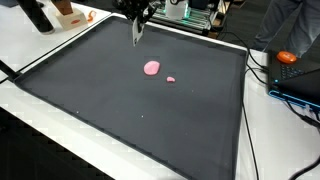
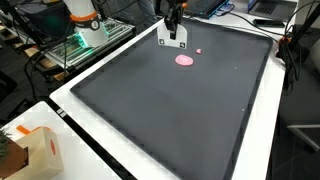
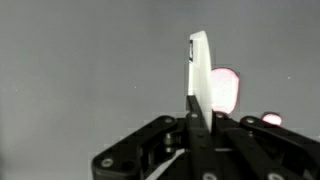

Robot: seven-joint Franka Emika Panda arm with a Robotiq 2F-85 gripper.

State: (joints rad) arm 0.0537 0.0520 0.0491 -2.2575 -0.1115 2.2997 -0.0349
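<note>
My gripper (image 1: 137, 20) (image 2: 172, 24) hangs above the far part of a black mat (image 1: 120, 110) (image 2: 170, 120). It is shut on a thin white flat piece (image 1: 137, 33) (image 2: 173, 37) (image 3: 200, 65), which hangs below the fingers above the mat. In the wrist view I see the piece edge-on between the closed fingers (image 3: 192, 105). A pink blob (image 1: 152, 68) (image 2: 185, 60) (image 3: 228, 90) lies on the mat close to the white piece. A smaller pink bit (image 1: 171, 79) (image 2: 199, 50) (image 3: 271, 119) lies just beside the blob.
The mat sits on a white table (image 1: 40, 125) (image 2: 265, 140). A cardboard box (image 2: 32, 152) stands at one corner. An orange object (image 1: 287, 57) and cables lie off the mat's side. Green-lit equipment (image 2: 82, 44) (image 1: 196, 14) stands beyond the far edge.
</note>
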